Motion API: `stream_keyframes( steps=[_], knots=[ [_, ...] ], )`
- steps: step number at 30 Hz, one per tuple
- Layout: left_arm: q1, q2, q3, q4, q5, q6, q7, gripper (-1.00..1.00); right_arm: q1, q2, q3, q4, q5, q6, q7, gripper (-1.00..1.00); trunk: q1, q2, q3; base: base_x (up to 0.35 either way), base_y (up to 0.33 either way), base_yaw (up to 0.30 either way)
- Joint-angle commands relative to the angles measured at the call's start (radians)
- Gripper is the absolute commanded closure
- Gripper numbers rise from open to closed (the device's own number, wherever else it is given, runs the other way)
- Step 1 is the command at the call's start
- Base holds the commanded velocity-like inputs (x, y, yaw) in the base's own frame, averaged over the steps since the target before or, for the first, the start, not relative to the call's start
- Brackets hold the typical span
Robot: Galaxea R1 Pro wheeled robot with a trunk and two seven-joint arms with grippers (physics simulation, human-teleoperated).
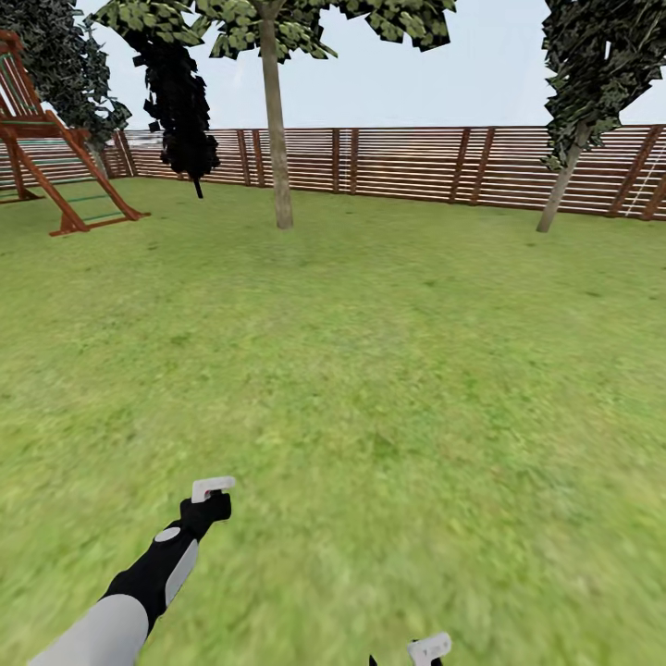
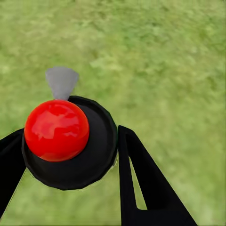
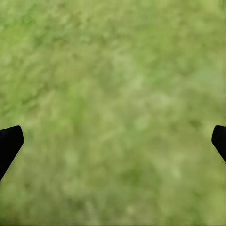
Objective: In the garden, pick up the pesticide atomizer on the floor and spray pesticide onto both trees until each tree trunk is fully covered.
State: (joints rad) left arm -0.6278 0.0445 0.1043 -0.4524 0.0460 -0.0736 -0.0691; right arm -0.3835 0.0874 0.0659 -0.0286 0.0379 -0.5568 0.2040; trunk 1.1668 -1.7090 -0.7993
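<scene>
Pesticide atomizer (image 2: 70,150) clamped in left gripper (image 1: 213,495); right gripper (image 1: 427,649) wide open, empty. Risk: tree trunk (image 1: 276,139) far off, so spraying here likely just wets lawn (image 1: 416,370).

Open lawn (image 1: 370,370) ahead, free passage; tree trunk (image 1: 276,139), leaning tree (image 1: 560,190), swing frame (image 1: 55,157) and fence (image 1: 416,162) stand far off.
</scene>
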Motion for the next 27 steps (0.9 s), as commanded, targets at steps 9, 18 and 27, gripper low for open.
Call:
stream_keyframes(
  steps=[9, 18, 27],
  knots=[
    [0.0, 0.0, -0.001, 0.001, 0.0, 0.0, 0.0, 1.0, 0.0, 0.0, 0.0, 0.0, 0.0, 0.0, 0.0, -1.0, 0.0, 0.0, 0.0, 0.308, 0.119, 0.0],
    [0.0, 0.0, 0.0, 0.001, 0.0, 0.0, 0.0, 1.0, 0.0, 0.0, 0.0, 0.0, 0.0, 0.0, 0.0, -1.0, 0.0, 0.0, 0.0, 0.308, 0.119, 0.0],
    [0.0, 0.0, 0.0, 0.0, 0.0, 0.0, 0.0, 1.0, 0.0, 0.0, 0.0, 0.0, 0.0, 0.0, 0.0, -1.0, 0.0, 0.0, 0.0, 0.308, 0.119, 0.0]
  ],
)
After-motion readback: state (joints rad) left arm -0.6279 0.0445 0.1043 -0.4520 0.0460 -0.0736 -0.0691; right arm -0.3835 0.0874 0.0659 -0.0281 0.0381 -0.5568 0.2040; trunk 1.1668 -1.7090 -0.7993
